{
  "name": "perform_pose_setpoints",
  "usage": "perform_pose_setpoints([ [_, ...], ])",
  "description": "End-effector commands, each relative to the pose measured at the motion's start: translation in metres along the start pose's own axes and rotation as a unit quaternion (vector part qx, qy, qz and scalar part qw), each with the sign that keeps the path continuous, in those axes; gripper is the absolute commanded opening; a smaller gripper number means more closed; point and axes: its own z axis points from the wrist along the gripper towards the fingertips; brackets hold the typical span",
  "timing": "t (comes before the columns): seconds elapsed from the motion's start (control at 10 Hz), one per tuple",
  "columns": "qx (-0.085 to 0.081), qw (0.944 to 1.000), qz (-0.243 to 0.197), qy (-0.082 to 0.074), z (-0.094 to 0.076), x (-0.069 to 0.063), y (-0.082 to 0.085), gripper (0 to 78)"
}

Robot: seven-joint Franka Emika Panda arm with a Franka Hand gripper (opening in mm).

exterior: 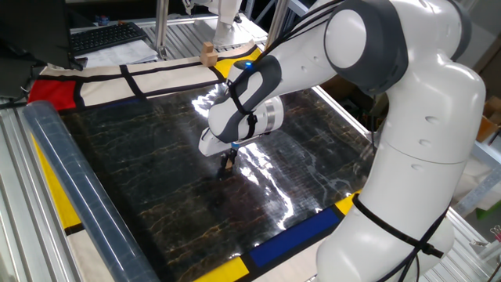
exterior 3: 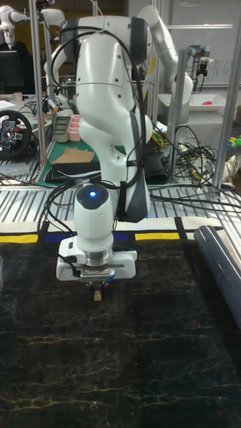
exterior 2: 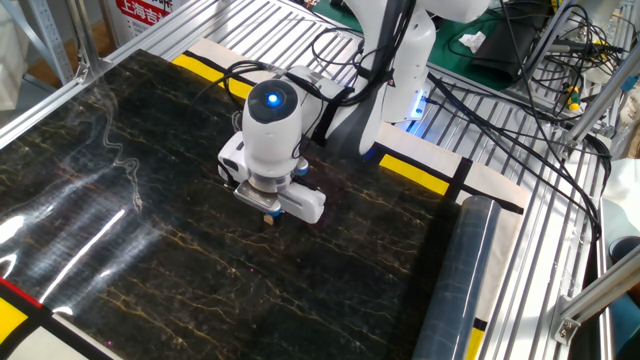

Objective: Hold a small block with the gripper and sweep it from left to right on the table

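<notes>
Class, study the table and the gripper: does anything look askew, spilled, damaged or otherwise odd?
Nothing stands out. The gripper points straight down, shut on the small block, low over the table. No spill or damage shows on the glossy sheet.

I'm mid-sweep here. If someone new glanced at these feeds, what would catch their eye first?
Probably the big white arm bent over the glossy black marble table, its wrist light glowing blue. Next, the gripper pointing straight down mid-table, shut on the small block just above the surface. Then the clear roll along the table's edge.

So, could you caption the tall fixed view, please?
Franka gripper holds the small block low over the table.
</notes>
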Motion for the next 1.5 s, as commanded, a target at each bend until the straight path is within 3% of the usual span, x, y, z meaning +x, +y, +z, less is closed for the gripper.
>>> perform_pose_setpoints([
  [0.1,-0.007,1.0000,0.006,0.003,-0.005,0.002,0.019,1.1],
  [0.6,-0.004,0.9998,0.019,0.005,-0.013,0.007,0.058,1.1],
  [0.9,-0.002,0.9998,0.017,0.006,-0.011,0.005,0.054,1.1],
  [1.2,-0.003,1.0000,0.007,0.005,-0.002,0.001,0.031,1.1],
  [1.5,-0.004,1.0000,0.007,0.005,0.000,0.000,0.032,1.1],
])
